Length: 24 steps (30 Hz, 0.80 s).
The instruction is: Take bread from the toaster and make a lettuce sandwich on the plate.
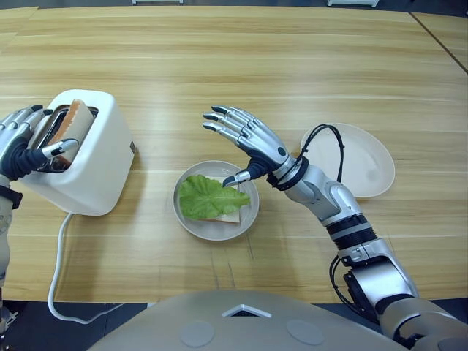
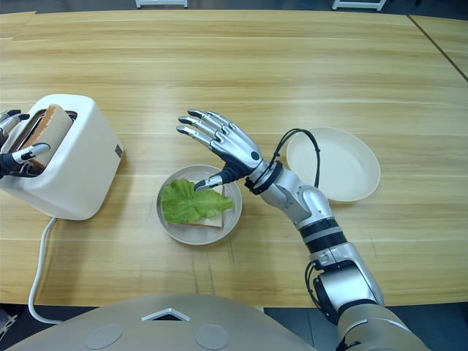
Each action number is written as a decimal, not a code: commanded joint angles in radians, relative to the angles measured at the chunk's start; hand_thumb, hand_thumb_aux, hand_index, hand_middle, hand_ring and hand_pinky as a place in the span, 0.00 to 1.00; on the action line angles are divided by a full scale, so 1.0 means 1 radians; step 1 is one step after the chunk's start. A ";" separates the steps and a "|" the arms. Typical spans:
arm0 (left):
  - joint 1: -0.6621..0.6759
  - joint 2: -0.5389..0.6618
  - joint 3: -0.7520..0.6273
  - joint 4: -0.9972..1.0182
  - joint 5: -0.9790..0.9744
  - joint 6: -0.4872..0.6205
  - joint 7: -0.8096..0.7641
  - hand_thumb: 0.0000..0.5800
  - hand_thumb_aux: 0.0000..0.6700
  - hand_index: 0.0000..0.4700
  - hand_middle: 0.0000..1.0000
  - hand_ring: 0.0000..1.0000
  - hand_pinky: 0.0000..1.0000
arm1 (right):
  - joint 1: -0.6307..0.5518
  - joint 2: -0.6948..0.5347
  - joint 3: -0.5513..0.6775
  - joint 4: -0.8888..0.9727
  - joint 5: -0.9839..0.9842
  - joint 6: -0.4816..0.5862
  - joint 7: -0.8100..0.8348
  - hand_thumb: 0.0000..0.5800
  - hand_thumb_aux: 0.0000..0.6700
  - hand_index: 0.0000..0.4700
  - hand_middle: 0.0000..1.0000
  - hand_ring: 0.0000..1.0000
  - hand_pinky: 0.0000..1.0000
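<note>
Round plate [image 1: 196,227] w/ crinkly lettuce [image 1: 208,196] on bread [image 1: 231,217] — boxy toaster [image 1: 95,168].

Indoor test space staged as a mock kitchen, probably a lab or office room. A broad, pale wood-grain table [image 1: 292,66] spans the frame, with a second matching table [image 1: 450,25] butted against it at upper right. Dark floor [image 1: 256,3] and white furniture feet [image 1: 157,1] line the top edge. At left, a white toaster [image 1: 99,168] trails its cord [image 1: 57,263] off the table's near edge.
</note>
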 commanded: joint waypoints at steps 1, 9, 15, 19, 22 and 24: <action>-0.016 0.002 -0.013 0.004 -0.005 0.000 0.005 0.00 0.00 0.00 0.00 0.00 0.00 | -0.010 0.001 0.005 0.008 -0.016 0.005 -0.005 0.00 0.00 0.00 0.00 0.00 0.00; -0.006 0.007 -0.035 0.024 -0.031 -0.024 -0.009 0.26 0.14 0.14 0.00 0.00 0.00 | -0.016 0.002 0.009 0.027 -0.030 0.006 -0.017 0.00 0.00 0.00 0.00 0.00 0.00; 0.000 0.012 -0.044 0.030 -0.051 -0.049 -0.014 1.00 0.94 0.94 0.00 0.00 0.00 | -0.018 0.000 0.012 0.037 -0.035 0.006 -0.024 0.00 0.00 0.00 0.00 0.00 0.00; 0.010 0.013 -0.048 0.032 -0.072 -0.069 -0.025 1.00 1.00 1.00 0.00 0.00 0.00 | -0.019 -0.001 0.013 0.045 -0.038 0.005 -0.029 0.00 0.00 0.00 0.00 0.00 0.00; 0.017 0.015 -0.053 0.038 -0.085 -0.083 -0.032 1.00 1.00 1.00 0.00 0.00 0.00 | -0.020 -0.001 0.013 0.052 -0.043 0.005 -0.036 0.00 0.00 0.00 0.00 0.00 0.00; 0.019 0.015 -0.053 0.040 -0.093 -0.091 -0.031 1.00 1.00 1.00 0.00 0.00 0.00 | -0.022 -0.002 0.016 0.058 -0.049 0.006 -0.043 0.00 0.00 0.00 0.00 0.00 0.00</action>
